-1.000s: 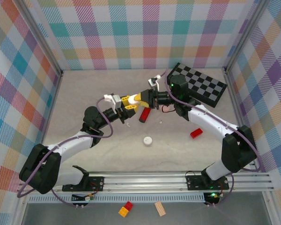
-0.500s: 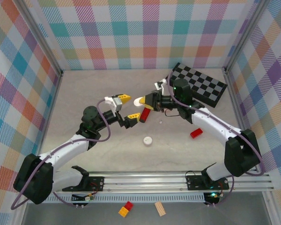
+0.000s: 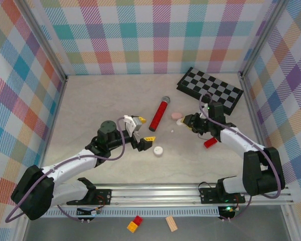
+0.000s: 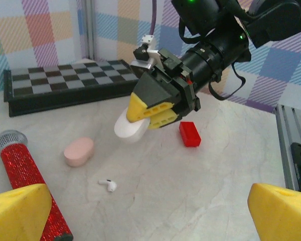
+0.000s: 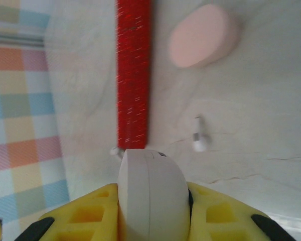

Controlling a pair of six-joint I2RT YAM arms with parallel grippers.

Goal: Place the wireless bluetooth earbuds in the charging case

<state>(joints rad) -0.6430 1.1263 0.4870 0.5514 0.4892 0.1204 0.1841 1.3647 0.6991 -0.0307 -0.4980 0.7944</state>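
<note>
Left claw [image 3: 146, 131] spread wide, grasping nothing, hovering just left of the mic's [image 3: 159, 113] near end. White round piece [image 3: 158, 150] on the table [image 3: 90, 100], nearer than the mic's base and just right of that claw; identity unclear. One white earbud [image 4: 109, 185] loose on the table just right of the mic, on its side, touching nothing. Pink case [image 4: 79, 151] also just right of the mic, beyond the bud, apparently shut. Right claw [image 4: 149, 114] clenched on a white case [image 4: 130, 129], farther right of the mic, apparently off the table; seam visible from the wrist, lid apparently shut. Red block [image 4: 189, 134] and chessboard [image 3: 209, 89] well right of the mic, uninvolved.

Progress, as a judgement: early. Case in hand, no bud seated. Left to do: open case, pick up bud, seat in socket, close lid.
</note>
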